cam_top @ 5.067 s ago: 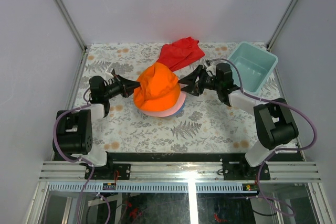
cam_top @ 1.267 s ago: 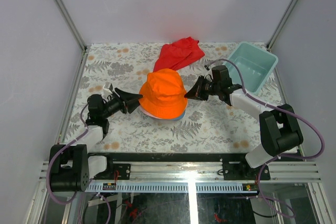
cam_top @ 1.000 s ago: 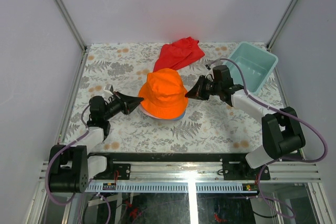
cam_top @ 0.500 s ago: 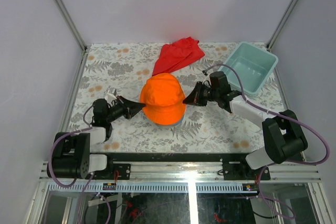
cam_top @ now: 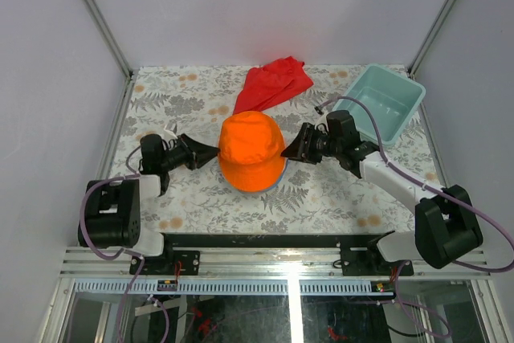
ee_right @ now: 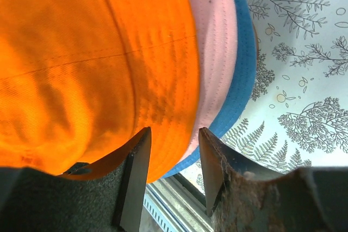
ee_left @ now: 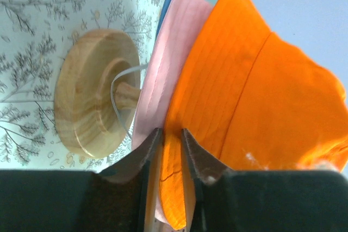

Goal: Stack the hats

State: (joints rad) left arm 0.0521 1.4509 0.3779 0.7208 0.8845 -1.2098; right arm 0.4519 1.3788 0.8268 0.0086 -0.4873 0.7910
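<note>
The orange hat (cam_top: 251, 149) sits on top of the stack at the table's middle, its crown rounded over a pink hat (ee_left: 174, 52) and a blue hat (ee_right: 244, 58). The stack rests on a wooden stand (ee_left: 87, 101). My left gripper (cam_top: 213, 153) is at the hat's left edge. Its jaws (ee_left: 169, 131) stand slightly apart with the orange brim lying between them. My right gripper (cam_top: 287, 155) is at the hat's right edge. It is open (ee_right: 174, 131), a clear gap between its fingers, with the orange brim edge just in front.
A flat red cloth (cam_top: 273, 82) lies behind the stack. A teal bin (cam_top: 381, 102) stands at the back right, close behind the right arm. The floral table cover (cam_top: 321, 190) runs to the metal rail at the near edge.
The orange hat has come down lower over the pink and blue hats. Both grippers' jaws have parted from the brim, the right wider than the left.
</note>
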